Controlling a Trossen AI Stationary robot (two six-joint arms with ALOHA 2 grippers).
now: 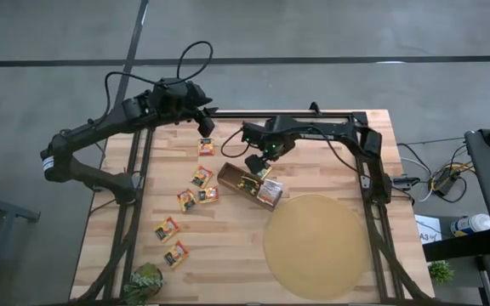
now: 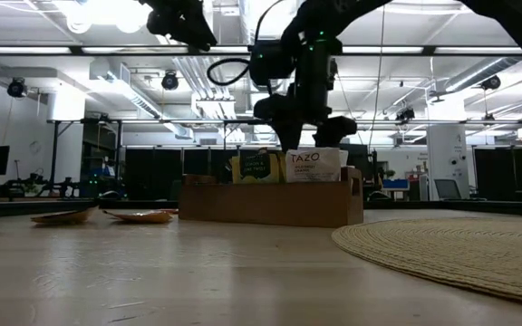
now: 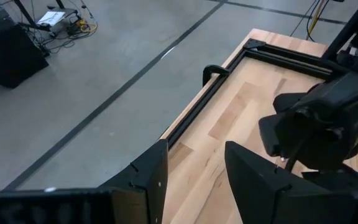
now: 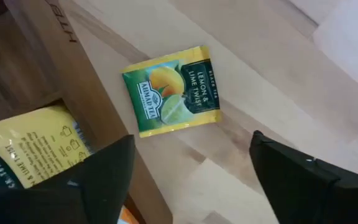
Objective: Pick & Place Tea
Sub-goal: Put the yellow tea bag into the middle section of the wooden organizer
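Item: my right gripper (image 1: 258,167), fingers spread wide and holding nothing, poised over the brown wooden box (image 1: 247,184) near the table's middle. Between my right fingers (image 4: 98,180) lies bare wood; just beyond their tips, one green-yellow sachet (image 4: 171,90) lies flat on the table, clear of the box wall (image 4: 73,68) beside it. Beside my nearer finger, inside the box, a yellow sachet (image 4: 33,146) stands in its compartment. Low view: two sachets, one green-yellow (image 2: 254,167), one white (image 2: 315,166), stand upright in the box (image 2: 265,203) directly under my right fingers. Item: my left gripper (image 1: 205,125), raised near the table's far edge, fingers (image 3: 253,180) parted with nothing between them; open tabletop (image 3: 222,124) lies ahead, bordered by the black frame rail (image 3: 197,102). Item: loose sachets (image 1: 201,177) scattered flat on the left half of the table, one (image 1: 206,147) just below my left fingers, others trailing toward the near edge (image 1: 169,229). Item: round tan mat (image 1: 317,246), just beside the box, reaching almost to the near edge. Item: small plant (image 1: 145,283) at the near left corner.
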